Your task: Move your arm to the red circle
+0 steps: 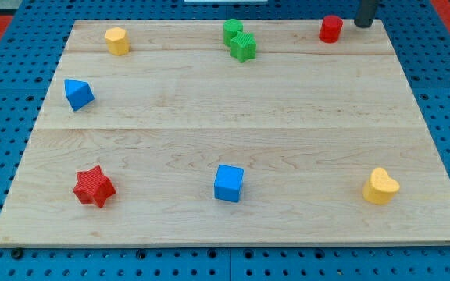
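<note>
My tip (364,24), a bare dark rod with no jaws to open or shut, stood at the wooden board's (233,117) top-right edge, with the small red cylindrical block (330,29) just to its left, apart.

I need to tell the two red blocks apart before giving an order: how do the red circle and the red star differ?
Shape: the red circle is a round, smooth-sided cylinder; the red star has points.
Place: the red circle stands at the view's top right, the red star at the bottom left.
My tip is just right of the red circle, far from the red star.
Both are red and rest on the board.
</note>
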